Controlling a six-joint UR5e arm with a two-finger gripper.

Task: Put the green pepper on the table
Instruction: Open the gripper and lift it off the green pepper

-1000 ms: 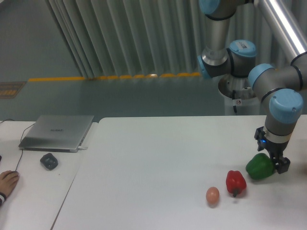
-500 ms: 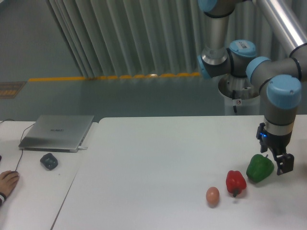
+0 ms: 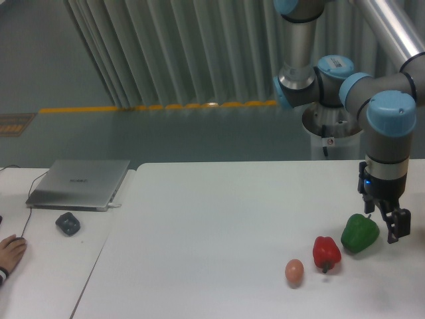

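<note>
The glossy dark-green pepper (image 3: 358,233) rests on the white table (image 3: 212,226) near its right edge. My gripper (image 3: 384,222) hangs just above and to the right of it, open, with nothing between its fingers. One dark finger (image 3: 397,228) shows clearly to the right of the pepper; the other sits close behind the pepper's top, and I cannot tell whether it touches.
A red pepper (image 3: 326,252) lies just left of the green one, and a small brown egg (image 3: 294,270) left of that. On the narrower desk at the left are a grey laptop (image 3: 80,183), a mouse (image 3: 68,223) and a person's hand (image 3: 11,252).
The gripper has let go of the green pepper, risen a little and shifted right. The pepper now rests on the table.
</note>
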